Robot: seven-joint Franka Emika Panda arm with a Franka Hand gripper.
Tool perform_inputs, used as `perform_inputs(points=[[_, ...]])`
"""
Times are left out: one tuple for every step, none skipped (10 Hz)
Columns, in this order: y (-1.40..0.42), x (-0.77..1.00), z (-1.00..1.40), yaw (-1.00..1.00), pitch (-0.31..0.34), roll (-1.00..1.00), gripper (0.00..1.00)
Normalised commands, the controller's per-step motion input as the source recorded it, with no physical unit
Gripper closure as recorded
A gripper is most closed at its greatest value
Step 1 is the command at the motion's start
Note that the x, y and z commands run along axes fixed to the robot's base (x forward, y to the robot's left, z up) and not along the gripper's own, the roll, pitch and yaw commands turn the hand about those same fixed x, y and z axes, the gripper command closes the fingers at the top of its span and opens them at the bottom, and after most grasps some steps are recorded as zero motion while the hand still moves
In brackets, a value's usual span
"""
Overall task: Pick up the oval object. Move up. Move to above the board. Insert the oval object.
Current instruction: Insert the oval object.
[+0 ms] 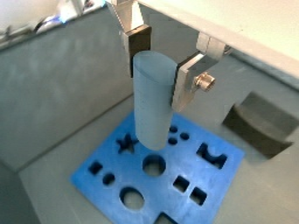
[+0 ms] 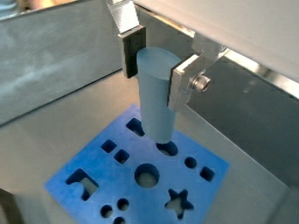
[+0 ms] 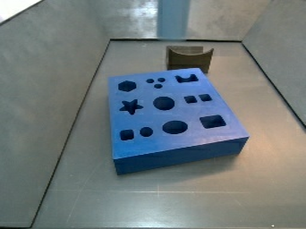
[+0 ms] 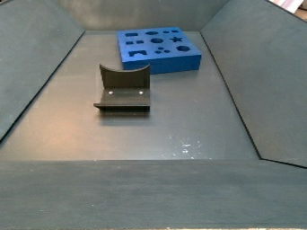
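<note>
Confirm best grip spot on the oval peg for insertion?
Upper end, from above, as now: the gripper is shut on the oval object across its narrow sides. It hangs upright and its lower end stays free above the board cut-outs.

Dark L-shaped fixture (image 4: 122,90) on the grey floor (image 4: 132,139), grey walls (image 4: 252,72) around

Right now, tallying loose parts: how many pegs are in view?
1: the oval object, upright between the fingers of the gripper, above the board. Others may be hidden outside view.
</note>
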Motion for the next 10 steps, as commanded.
perform_inputs(points=[[-0.53,0.19,-0.78,0.53,-0.186,0.00,1.00],[-0.73,0.03,-0.71,0.43,-0.231,0.03,1.00],[-0.74,0.00,-0.64,0.38,-0.253,0.08,1.00],[-0.67,0.00,-0.31,0.37,-0.191,0.14,1.00],[-0.25,0.00,0.00,0.15,-0.003,0.05,1.00],[-0.35,0.00,-0.07,0.32,-0.049,0.11,1.00],[-0.39,-0.01,-0.14,0.47,-0.143,0.36,1.00],[-0.30,0.00,-0.13,0.47,-0.154,0.47,1.00],[-0.29,0.00,-0.13,0.45,-0.147,0.48,1.00],[-0.39,0.01,-0.04,0.39,-0.069,0.30,1.00]])
